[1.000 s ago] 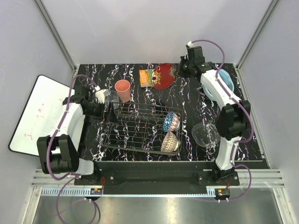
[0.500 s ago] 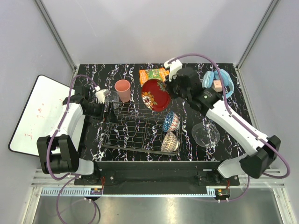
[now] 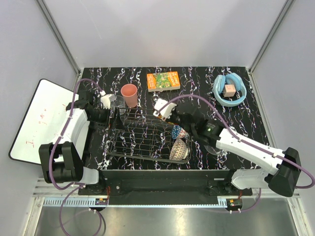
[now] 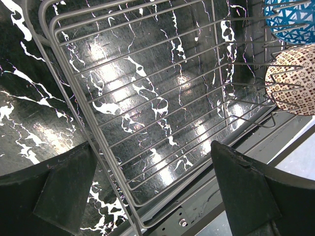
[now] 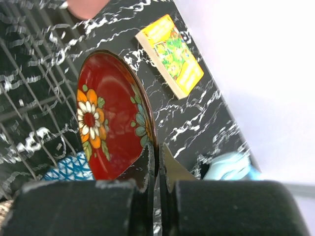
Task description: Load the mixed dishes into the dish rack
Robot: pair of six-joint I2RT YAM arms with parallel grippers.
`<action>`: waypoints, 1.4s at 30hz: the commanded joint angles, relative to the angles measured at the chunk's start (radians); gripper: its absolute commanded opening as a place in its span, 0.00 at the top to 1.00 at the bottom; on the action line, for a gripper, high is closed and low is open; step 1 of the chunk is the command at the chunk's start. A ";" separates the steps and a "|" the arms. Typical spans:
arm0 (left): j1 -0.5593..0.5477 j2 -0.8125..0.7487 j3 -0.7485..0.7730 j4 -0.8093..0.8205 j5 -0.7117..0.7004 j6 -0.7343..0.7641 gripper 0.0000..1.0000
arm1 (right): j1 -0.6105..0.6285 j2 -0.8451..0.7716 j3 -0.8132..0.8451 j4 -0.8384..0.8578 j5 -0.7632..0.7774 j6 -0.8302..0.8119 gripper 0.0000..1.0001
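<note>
My right gripper (image 3: 165, 113) reaches over the dish rack (image 3: 142, 138) and is shut on the rim of the glossy red bowl (image 5: 108, 118), held on edge above the wires; the top view hides this bowl under the wrist. In the right wrist view the gripper (image 5: 158, 158) pinches the rim. The blue patterned bowl (image 3: 177, 131) and beige patterned bowl (image 3: 179, 149) stand in the rack's right end. The salmon-pink cup (image 3: 129, 94) stands behind the rack, a faint clear tumbler (image 3: 116, 101) beside it. My left gripper (image 3: 113, 117) is open at the rack's left end, empty (image 4: 152, 196). The glass bowl is hidden under my right arm.
An orange-green box (image 3: 163, 80) lies at the back centre and light-blue headphones (image 3: 229, 90) at the back right. A white board (image 3: 37, 120) leans off the table's left edge. The left wrist view shows the rack (image 4: 147, 98) and the table's front edge.
My right arm has swung from the back of the table down and leftward with the red bowl, bringing it over the rack's middle. The left arm has not moved.
</note>
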 commanded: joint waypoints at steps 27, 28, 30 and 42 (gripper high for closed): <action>-0.001 0.003 0.038 0.005 0.003 0.015 0.01 | 0.105 0.052 -0.090 0.224 0.006 -0.280 1.00; -0.001 0.003 0.040 0.005 0.002 0.015 0.01 | 0.105 0.054 -0.091 0.223 0.007 -0.283 1.00; -0.001 0.008 0.043 0.003 0.006 0.012 0.01 | 0.103 0.060 -0.096 0.222 0.006 -0.275 1.00; -0.001 -0.003 0.044 -0.001 0.011 0.011 0.01 | 0.103 0.161 -0.124 0.235 -0.016 -0.193 1.00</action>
